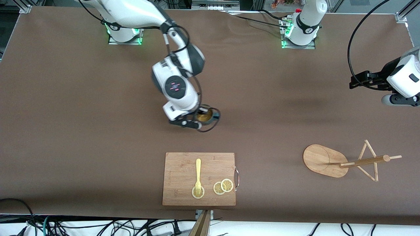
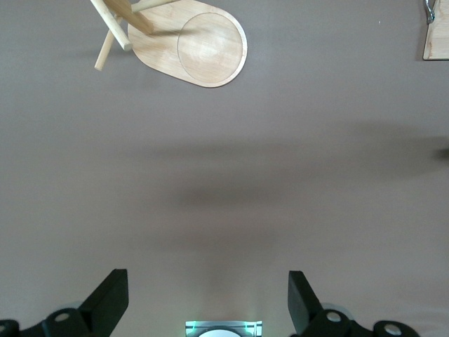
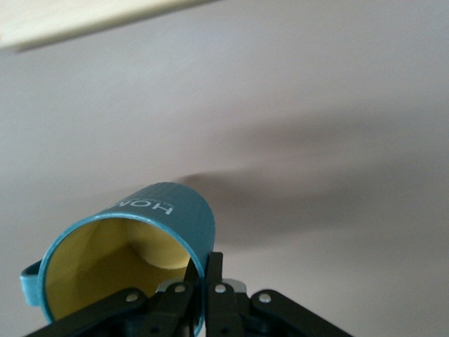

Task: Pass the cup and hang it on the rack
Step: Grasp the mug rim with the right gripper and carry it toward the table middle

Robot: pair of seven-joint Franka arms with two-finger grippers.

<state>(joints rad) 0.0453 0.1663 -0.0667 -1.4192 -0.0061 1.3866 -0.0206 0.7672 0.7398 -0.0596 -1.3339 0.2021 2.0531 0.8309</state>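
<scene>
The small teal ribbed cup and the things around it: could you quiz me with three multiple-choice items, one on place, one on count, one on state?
1. The light wooden mug rack stands:
A. toward the left arm's end of the table
B. on the board
C. under the cup

2. Lemon slices on the rectangular wooden cutting board:
A. one
B. three
C. five

3. The small teal ribbed cup is:
A. hung
B. lying on the board
C. gripped by the right end effector

Answers: A, it shows below the left arm; B, three rounds lie there; C, fingers pinch its rim.
</scene>
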